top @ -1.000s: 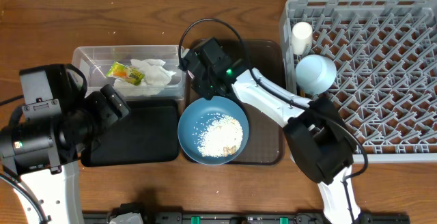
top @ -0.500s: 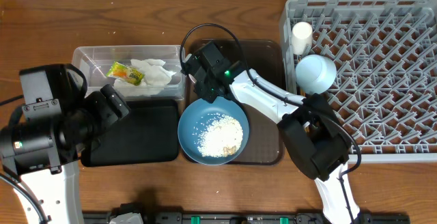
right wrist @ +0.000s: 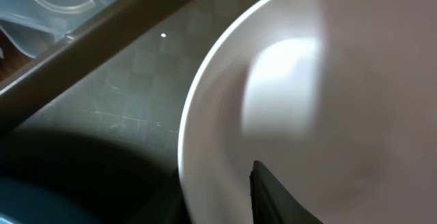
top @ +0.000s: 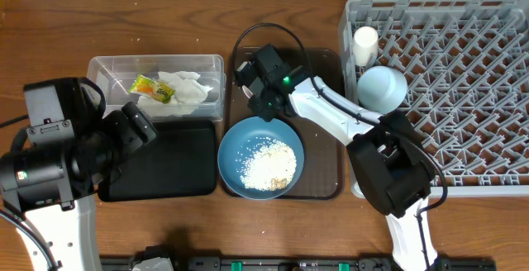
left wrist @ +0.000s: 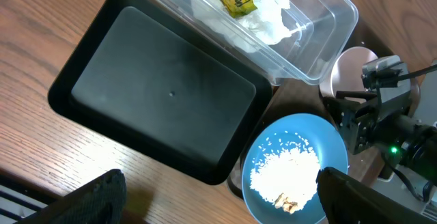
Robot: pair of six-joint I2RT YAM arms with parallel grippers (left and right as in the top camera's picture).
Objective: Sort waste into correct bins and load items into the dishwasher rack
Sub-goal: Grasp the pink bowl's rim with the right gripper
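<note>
A small white bowl [right wrist: 328,80] rests on the brown tray [top: 318,172]. My right gripper [top: 258,93] is part open astride its rim, one finger [right wrist: 273,197] inside the bowl. From overhead the gripper hides the bowl, but the bowl [left wrist: 349,67] shows in the left wrist view. A dark-blue dish [top: 240,139] holding white rice [top: 266,165] sits just in front. A clear tub [top: 99,64] holds a napkin [top: 188,89] and a yellow-green wrapper [top: 151,89]. My left gripper [left wrist: 222,200] hovers open over the black tray [top: 165,164], holding nothing.
The grey dishwasher rack [top: 463,139] fills the right side. In its left part are a light-blue bowl [top: 382,87] and a white cup [top: 364,43]. The right arm stretches across the brown tray toward the rack's front corner.
My right gripper has shifted a little to the right over the brown tray, and the blue dish has slid slightly right. The left arm has not moved.
</note>
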